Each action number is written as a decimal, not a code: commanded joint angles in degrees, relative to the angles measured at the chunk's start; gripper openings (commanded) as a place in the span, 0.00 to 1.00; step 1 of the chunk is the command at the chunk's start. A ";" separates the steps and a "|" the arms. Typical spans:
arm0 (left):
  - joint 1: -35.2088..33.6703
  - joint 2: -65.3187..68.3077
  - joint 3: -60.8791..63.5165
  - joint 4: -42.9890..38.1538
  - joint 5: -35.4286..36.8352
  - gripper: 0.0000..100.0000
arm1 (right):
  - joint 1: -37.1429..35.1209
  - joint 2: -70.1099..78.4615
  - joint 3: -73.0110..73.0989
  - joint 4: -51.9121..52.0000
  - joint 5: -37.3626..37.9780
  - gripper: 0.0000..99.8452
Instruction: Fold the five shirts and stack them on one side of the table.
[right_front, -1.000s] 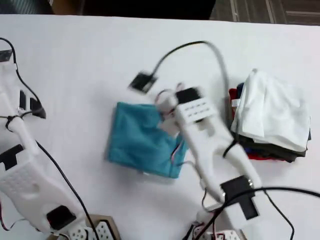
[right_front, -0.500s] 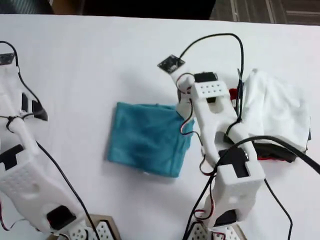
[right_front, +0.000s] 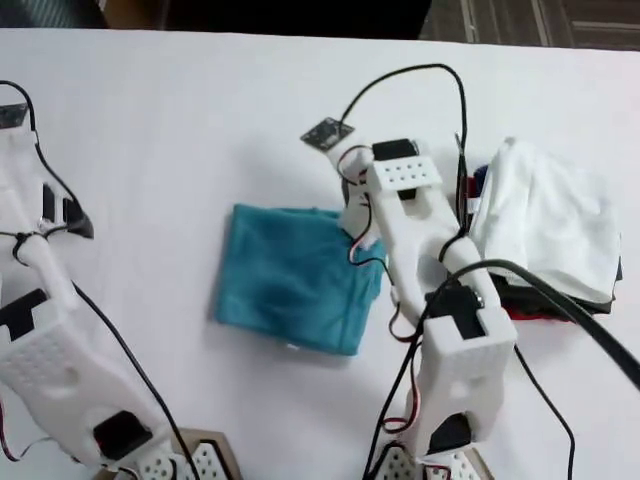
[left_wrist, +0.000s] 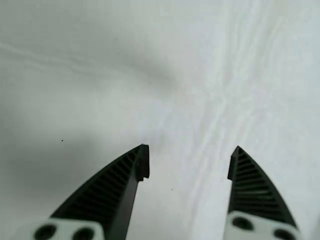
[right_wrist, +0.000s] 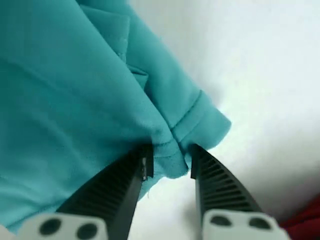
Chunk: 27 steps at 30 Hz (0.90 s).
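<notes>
A folded teal shirt lies flat at the table's centre. My right gripper is down at the shirt's far right corner. In the right wrist view the teal shirt has its hemmed corner bunched between the two fingers, but my right gripper is not yet shut on that corner. A stack of folded shirts, white on top with dark and red ones beneath, sits at the right side. My left gripper hangs open over bare white table with nothing between its fingers.
The left arm stands along the table's left edge. Black cables loop above the right arm, and another crosses the near right corner. White table stretches across the far and left parts.
The right arm swung off the teal shirt's top to its far right corner and settled with the fingers around the hem. The shirt and the left arm stayed put.
</notes>
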 joint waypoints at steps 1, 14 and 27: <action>0.00 -3.52 -0.22 -0.53 -0.62 0.27 | 0.84 0.75 -2.73 0.40 0.00 0.13; 0.00 -3.52 -0.13 -0.26 -0.62 0.27 | 0.92 -1.89 -10.64 1.27 0.09 0.02; 0.00 -3.52 -0.13 -0.26 -0.62 0.27 | 0.57 -1.89 -19.52 4.79 5.36 0.02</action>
